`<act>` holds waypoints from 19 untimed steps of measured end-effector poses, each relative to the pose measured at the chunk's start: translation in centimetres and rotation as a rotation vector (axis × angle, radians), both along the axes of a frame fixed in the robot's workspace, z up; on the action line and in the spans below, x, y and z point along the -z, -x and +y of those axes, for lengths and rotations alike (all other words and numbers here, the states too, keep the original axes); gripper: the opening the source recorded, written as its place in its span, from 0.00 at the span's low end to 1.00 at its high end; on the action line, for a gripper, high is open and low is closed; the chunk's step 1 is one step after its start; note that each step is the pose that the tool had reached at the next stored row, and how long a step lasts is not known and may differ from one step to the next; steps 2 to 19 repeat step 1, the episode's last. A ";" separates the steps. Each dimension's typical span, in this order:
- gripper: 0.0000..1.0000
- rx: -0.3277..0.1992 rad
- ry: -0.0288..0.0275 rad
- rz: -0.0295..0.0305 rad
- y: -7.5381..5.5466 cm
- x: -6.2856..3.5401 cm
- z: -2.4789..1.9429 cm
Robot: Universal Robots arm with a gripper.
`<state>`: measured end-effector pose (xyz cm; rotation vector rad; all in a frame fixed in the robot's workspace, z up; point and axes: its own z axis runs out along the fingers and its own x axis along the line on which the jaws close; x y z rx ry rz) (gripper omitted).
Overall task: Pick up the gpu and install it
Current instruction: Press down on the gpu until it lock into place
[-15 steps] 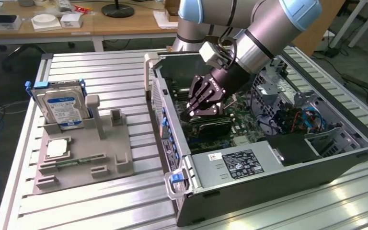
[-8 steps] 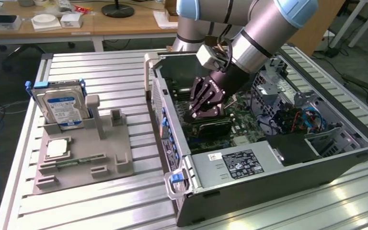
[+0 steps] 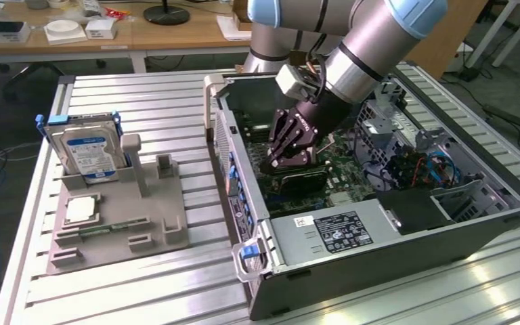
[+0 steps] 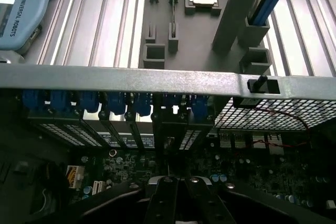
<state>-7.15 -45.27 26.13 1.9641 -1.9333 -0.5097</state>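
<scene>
pincer (image 3: 289,157) pressed together, pinching gpu (image 3: 298,177) by top edge, frame centre, down inside pc case (image 3: 477,220) over motherboard (image 3: 355,177). card looks light, stiff, kinda fragile; edge grip best, avoid cooler face.

Even overhead room light outside, deep shade inside the computer case (image 3: 395,223).

You get bright glare streaks on the ribbed aluminium table (image 3: 143,284) near the case's front corner. In the wrist view the motherboard (image 4: 131,163) sits dim and murky, light leaks through the perforated rear panel (image 4: 262,114), and the table beyond the case wall looks washed out.
</scene>
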 end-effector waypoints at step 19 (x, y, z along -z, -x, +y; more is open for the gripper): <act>0.10 0.000 -0.0004 0.0000 0.0 0.00 0.00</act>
